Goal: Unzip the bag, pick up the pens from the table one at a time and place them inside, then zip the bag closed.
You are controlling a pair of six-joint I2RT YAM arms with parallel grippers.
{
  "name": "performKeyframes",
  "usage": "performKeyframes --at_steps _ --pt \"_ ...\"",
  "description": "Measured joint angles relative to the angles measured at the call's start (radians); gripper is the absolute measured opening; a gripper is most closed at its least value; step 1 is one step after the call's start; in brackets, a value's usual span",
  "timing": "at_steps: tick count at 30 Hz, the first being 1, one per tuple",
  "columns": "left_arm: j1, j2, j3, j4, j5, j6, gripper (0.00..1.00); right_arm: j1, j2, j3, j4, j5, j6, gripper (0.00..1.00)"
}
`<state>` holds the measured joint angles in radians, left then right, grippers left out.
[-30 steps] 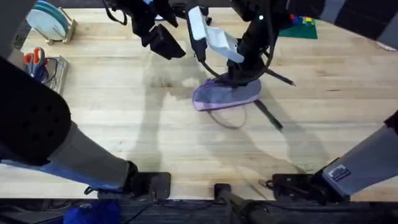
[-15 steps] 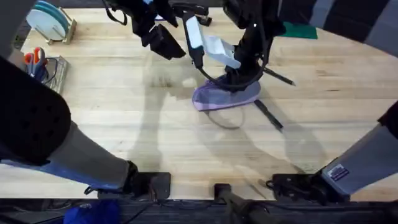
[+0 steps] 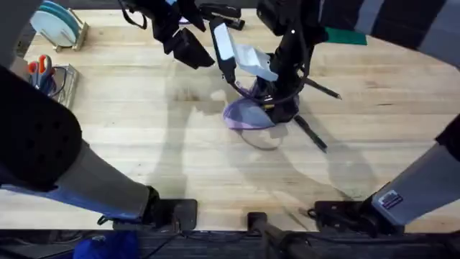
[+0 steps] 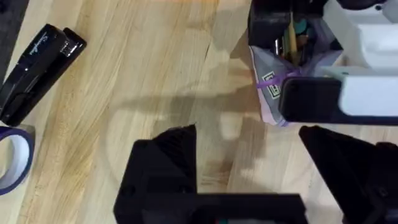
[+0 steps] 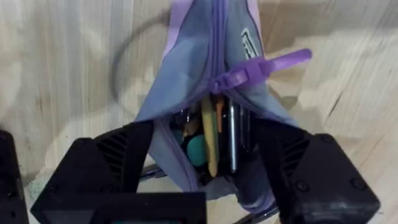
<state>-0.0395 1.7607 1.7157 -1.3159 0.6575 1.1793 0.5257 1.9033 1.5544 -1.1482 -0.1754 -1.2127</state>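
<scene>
Bag: soft lavender fabric, seemingly half-unzipped

A black stapler lying on the wooden worktop carries a line of pale cursive script along its top; it reads like a brand name, but the letters are too small to make out. The lavender bag has a small rectangular label sewn beside its zipper, with dark outlined characters on a pale ground. This label appears in both wrist views, and in neither can its characters be read. No other text, numbers or signs can be made out anywhere.
</scene>
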Motion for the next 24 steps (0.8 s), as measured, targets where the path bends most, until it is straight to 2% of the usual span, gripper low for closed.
performKeyframes --at_steps 16,24 --pt "0.000 0.000 0.000 0.000 0.000 0.000 0.994 0.002 0.002 0.000 -0.018 0.002 0.019 0.996" --pt "0.000 0.000 0.000 0.000 0.000 0.000 0.994 0.002 0.002 0.028 -0.105 -0.006 0.064 0.995"
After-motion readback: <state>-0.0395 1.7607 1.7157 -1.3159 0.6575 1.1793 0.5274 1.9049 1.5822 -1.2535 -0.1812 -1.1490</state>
